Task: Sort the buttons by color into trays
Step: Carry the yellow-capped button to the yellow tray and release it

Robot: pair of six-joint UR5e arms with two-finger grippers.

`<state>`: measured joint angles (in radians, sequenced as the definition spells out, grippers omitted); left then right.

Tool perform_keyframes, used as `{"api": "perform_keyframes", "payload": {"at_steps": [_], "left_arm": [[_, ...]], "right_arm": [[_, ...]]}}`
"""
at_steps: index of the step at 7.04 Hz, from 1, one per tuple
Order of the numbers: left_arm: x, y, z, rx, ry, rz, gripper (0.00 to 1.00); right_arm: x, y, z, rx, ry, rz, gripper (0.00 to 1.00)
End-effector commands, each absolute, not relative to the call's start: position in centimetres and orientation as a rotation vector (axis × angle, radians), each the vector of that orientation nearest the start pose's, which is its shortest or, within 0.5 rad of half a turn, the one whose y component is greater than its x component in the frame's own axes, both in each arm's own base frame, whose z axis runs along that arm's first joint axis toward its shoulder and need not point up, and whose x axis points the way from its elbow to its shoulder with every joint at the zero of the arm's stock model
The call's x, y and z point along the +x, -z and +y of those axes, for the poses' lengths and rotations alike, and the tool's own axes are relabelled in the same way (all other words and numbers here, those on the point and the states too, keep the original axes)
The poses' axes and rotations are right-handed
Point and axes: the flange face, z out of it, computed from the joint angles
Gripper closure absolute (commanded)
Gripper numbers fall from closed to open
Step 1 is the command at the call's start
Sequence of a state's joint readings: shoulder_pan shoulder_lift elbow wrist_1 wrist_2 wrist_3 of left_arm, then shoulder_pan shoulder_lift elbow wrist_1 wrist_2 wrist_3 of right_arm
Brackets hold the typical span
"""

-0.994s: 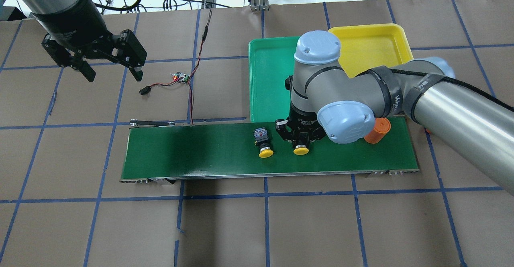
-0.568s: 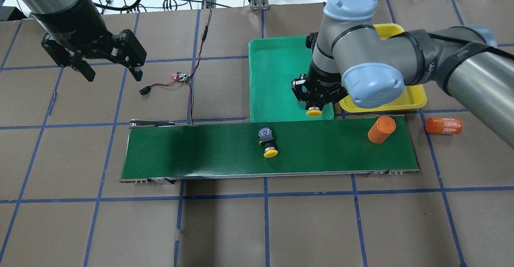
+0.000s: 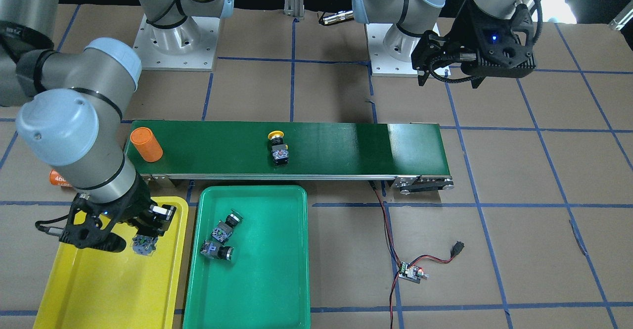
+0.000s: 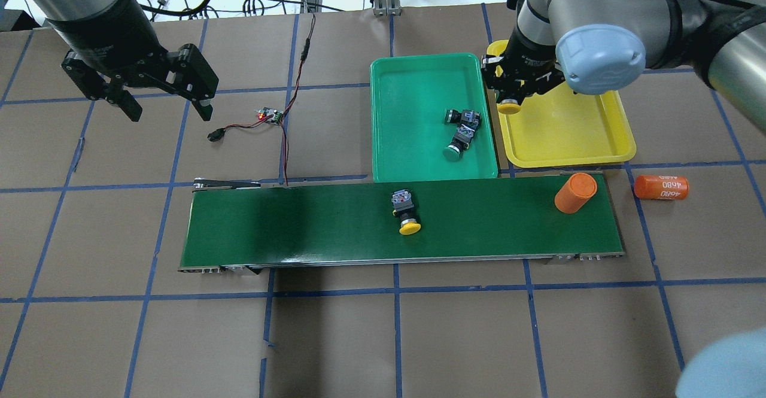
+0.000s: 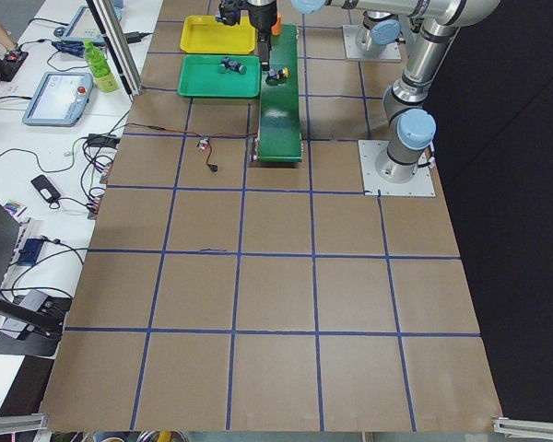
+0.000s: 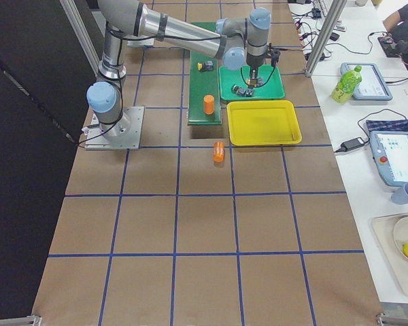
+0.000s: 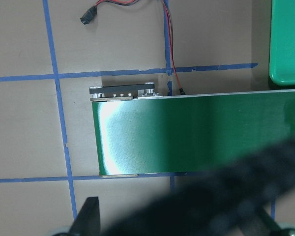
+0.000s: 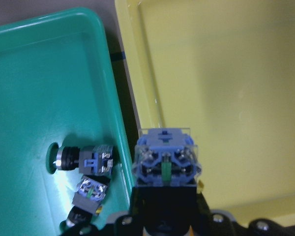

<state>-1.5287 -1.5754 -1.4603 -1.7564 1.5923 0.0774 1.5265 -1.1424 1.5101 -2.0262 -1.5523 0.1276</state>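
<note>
- Right arm has swung off the conveyor belt [image 4: 299,224], crossed the green tray [image 4: 413,117], and now hangs over the yellow tray [image 4: 568,128].
- Right hand [image 4: 513,97]: fingers clamped on a yellow-capped button [image 8: 166,164], carried along from the belt. The button sits over the yellow tray's floor, close to the wall next to the green tray. Its bluish contact block faces the wrist camera. It does not touch the tray.
- Left hand [image 4: 169,111]: same spot as a second ago, fingers spread wide, holding nothing. It hovers over bare bench, well apart from belt and trays.
- Buttons, four counted. One is in the right hand. A second yellow-capped button [image 4: 406,211] lies on its side mid-belt and has drifted slightly toward the orange-cylinder end. Two green-capped buttons [image 4: 458,142] lie on their sides in the green tray near the wall beside the yellow tray, touching or nearly so.
- Trays, two counted: green and yellow, side by side along the belt's far edge.
- Orange cylinders, two counted: an upright cylinder [image 4: 574,193] on the belt's end and a fallen cylinder [image 4: 660,187] on the bench just past that end.
- One small circuit board [image 4: 270,115] with red and black wires lies on the bench between the left hand and the green tray.
</note>
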Motion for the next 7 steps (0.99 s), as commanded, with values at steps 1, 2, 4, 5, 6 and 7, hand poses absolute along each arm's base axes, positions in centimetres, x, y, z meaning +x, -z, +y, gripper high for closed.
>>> {"api": "perform_keyframes", "payload": {"at_steps": [1,2,4,5,6,7], "left_arm": [[-11.1,-52.2,-48.9,0.056,-0.124,3.122,0.00],[-11.0,-52.3,-48.9,0.056,-0.122,3.122,0.00],[-11.0,-52.3,-48.9,0.054,-0.119,3.122,0.00],[-11.0,-52.3,-48.9,0.054,-0.119,3.122,0.00],[-11.0,-52.2,-48.9,0.052,-0.124,3.122,0.00],[-11.0,-52.2,-48.9,0.049,-0.124,3.122,0.00]], "right_arm": [[2.9,-26.7,-68.2,0.237,0.038,3.119,1.00],[-0.1,-25.7,-68.1,0.287,0.012,3.117,0.98],[-2.1,-22.9,-68.2,0.218,-0.036,3.115,0.43],[-2.3,-22.9,-68.3,0.222,-0.031,3.104,0.00],[-2.3,-23.2,-68.2,0.222,-0.037,3.106,0.00],[-1.8,-25.0,-68.1,0.210,0.002,3.107,0.00]]}}
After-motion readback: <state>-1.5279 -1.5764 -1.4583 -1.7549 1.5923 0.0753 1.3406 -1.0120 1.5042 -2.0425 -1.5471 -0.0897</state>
